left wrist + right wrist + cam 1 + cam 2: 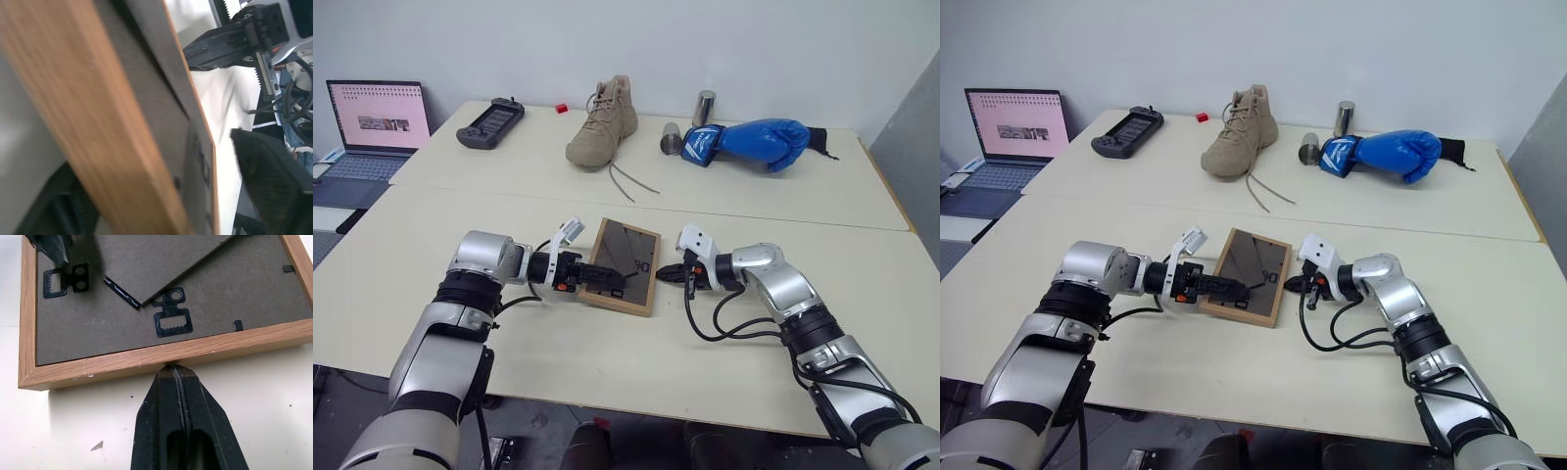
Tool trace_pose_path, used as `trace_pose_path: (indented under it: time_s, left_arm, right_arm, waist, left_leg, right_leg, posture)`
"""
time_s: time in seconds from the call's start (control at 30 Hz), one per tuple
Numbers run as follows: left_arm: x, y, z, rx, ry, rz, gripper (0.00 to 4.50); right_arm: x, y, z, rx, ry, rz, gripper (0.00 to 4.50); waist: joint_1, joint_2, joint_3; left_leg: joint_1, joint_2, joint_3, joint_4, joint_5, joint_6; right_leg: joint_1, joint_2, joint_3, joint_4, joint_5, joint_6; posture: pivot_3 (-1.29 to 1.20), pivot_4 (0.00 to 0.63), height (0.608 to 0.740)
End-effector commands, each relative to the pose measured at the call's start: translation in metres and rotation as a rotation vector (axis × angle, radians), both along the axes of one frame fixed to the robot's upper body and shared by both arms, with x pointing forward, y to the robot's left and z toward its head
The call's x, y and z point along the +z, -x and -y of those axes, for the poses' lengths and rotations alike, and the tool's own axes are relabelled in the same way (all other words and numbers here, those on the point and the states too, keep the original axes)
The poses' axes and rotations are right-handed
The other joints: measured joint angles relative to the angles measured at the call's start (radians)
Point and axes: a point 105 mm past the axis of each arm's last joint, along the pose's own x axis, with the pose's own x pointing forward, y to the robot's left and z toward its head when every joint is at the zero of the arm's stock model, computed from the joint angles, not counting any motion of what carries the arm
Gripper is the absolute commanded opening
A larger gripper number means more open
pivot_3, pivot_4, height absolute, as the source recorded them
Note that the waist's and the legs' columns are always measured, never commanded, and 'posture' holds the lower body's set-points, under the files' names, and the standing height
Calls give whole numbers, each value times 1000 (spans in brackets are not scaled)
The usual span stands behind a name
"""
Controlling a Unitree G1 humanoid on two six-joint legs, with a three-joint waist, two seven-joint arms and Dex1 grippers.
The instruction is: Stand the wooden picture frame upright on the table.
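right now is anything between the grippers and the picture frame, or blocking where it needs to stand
Nothing visible does. The right gripper, shut, is already at the wooden picture frame's edge, and the left gripper reaches over its back. The table around it is bare; the boot and boxing glove lie far behind.

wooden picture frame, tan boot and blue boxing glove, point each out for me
wooden picture frame (636, 297): left eye view, its near wooden edge.
tan boot (605, 125): left eye view, its side below the laces.
blue boxing glove (766, 140): left eye view, its padded body.
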Motion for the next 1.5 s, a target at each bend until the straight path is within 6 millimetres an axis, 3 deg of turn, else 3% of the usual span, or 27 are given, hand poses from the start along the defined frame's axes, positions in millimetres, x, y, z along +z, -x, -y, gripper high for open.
trace_pose_path:
  time_s: [0.03,0.33,0.53,0.67,0.83,1.03,1.33,1.5]
  left_arm:
    - [15,0,0,-20,39,47,2955]
    - [27,2,-2,-23,78,56,1347]
    - [46,-4,-5,16,104,99,1295]
    - [66,-7,-8,36,153,156,1295]
    - [81,-8,-9,57,166,246,1295]
    - [86,-7,-5,53,158,317,1295]
    - [94,-9,-2,54,155,350,1295]
    - [93,-6,-2,52,158,349,1295]
  right_arm:
    - [19,-7,0,-2,-28,64,0]
    - [17,-10,2,-16,-23,68,0]
    - [29,-16,20,-51,-21,99,0]
    - [54,-13,41,-48,-39,103,0]
    - [103,10,37,52,-198,18,958]
    - [142,20,8,124,-326,-27,2248]
    - [143,8,-25,82,-368,-2,4331]
    - [141,6,-31,81,-363,14,4483]
  waist:
    - [0,0,0]
    - [-1,0,0]
    - [-3,0,0]
    - [-1,0,0]
    - [-3,0,0]
    - [-8,0,0]
    - [-4,0,0]
    - [-3,0,0]
  left_leg:
    - [0,0,0,0,0,0]
    - [0,0,0,0,0,0]
    - [0,0,0,0,0,0]
    - [0,0,0,0,0,0]
    - [-1,1,0,-2,0,0]
    - [-1,1,1,-1,0,0]
    - [-2,1,1,-2,0,0]
    - [-2,1,1,-2,0,0]
  right_leg:
    - [0,0,0,0,0,0]
    - [0,0,0,0,0,0]
    - [0,0,0,0,0,0]
    - [-1,0,0,0,0,0]
    - [-2,0,0,0,0,0]
    - [-2,0,0,0,0,0]
    - [-4,0,0,0,0,0]
    - [-4,0,0,1,0,0]
  posture:
    - [0,150,740]
    - [0,150,740]
    - [0,150,740]
    - [0,150,740]
    - [0,150,740]
    - [0,150,740]
    - [0,150,740]
    - [0,150,740]
